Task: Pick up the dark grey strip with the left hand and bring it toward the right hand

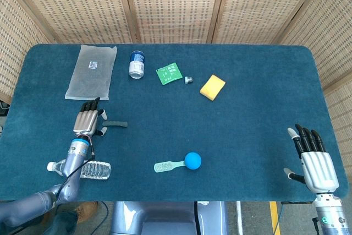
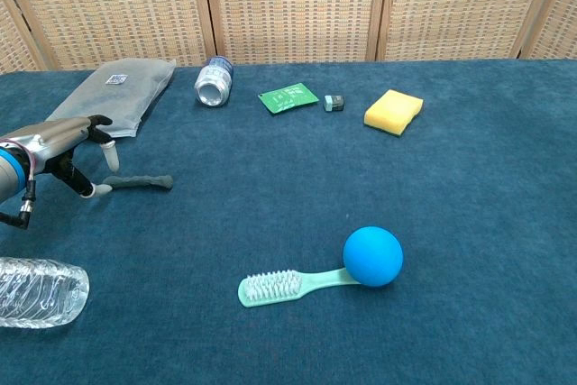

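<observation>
The dark grey strip (image 1: 116, 124) (image 2: 140, 183) lies flat on the blue table, left of centre. My left hand (image 1: 89, 120) (image 2: 65, 146) hovers just left of the strip, fingers spread, with a fingertip (image 2: 102, 189) at the strip's left end; it holds nothing. Far off at the table's front right corner, my right hand (image 1: 314, 155) is held flat with fingers spread and empty; the chest view does not show it.
A clear plastic bottle (image 1: 88, 169) (image 2: 36, 291) lies near the front left edge. A blue ball (image 1: 192, 160) touches a pale green brush (image 1: 168, 165) at centre front. At the back sit a grey pouch (image 1: 92, 71), can (image 1: 136, 64), green card (image 1: 169, 74), small clip (image 1: 188, 80) and yellow sponge (image 1: 212, 87).
</observation>
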Controlling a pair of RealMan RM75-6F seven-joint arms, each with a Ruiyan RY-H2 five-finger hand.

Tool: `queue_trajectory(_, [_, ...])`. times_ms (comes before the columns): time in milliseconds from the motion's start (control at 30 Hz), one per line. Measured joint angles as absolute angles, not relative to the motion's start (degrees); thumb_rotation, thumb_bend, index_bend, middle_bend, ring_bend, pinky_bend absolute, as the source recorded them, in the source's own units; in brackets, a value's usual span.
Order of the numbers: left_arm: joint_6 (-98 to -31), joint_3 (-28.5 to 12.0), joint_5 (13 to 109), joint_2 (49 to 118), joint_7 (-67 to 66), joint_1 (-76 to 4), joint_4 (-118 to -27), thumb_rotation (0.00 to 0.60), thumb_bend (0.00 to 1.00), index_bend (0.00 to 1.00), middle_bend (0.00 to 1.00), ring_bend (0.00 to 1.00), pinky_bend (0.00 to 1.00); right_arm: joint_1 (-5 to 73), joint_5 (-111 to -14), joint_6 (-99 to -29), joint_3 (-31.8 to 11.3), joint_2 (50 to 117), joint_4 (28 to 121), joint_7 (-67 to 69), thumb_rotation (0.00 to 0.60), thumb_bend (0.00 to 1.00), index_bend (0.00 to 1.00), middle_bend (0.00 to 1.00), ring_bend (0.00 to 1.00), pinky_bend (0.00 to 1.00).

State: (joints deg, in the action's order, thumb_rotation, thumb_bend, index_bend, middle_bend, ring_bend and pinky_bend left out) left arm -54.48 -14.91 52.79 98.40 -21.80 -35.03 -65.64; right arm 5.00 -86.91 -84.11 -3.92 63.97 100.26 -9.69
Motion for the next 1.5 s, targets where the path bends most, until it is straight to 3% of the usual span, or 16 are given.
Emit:
queue_trajectory(500, [-54.5,-14.2,54.7,102.2,-17.0,-35.5,-59.5,0.6,0.36,0.5,0.0,0.0,0.0,5.3,-86.2,-83.7,-4.0,64.0,100.0,-9.5,0.6,0.0,0.0,0.0,0.0,0.0])
queue_trajectory(1033, [-55.8,-14.2,56.2,102.3,-16.7,-35.3,-59.5,0.6,0.36,0.5,0.0,0.0,0.0,5.4,-86.0,-83.5,-3.8,63.9,100.1,-9.3,0.6,0.0,0.0,0.0,0.0,0.0])
queue_trajectory(1167, [-55.5,-14.3,55.5,102.8,-17.5,-35.4,-59.1,0.6,0.43,0.52,0.0,0.0,0.0,5.5,-86.1,-83.5,-3.8,63.8,100.1,-9.0,0.6,0.0,0.0,0.0,0.0,0.0])
queue_trajectory(1500, [-56.4,-14.7,56.1,103.1,-16.9,-35.4,-58.6,0.6,0.45,0.58,0.0,0.0,0.0,5.5,-86.2,-83.8,-3.8,63.7,100.1,-8.6,0.6,0.0,0.0,0.0,0.0,0.0])
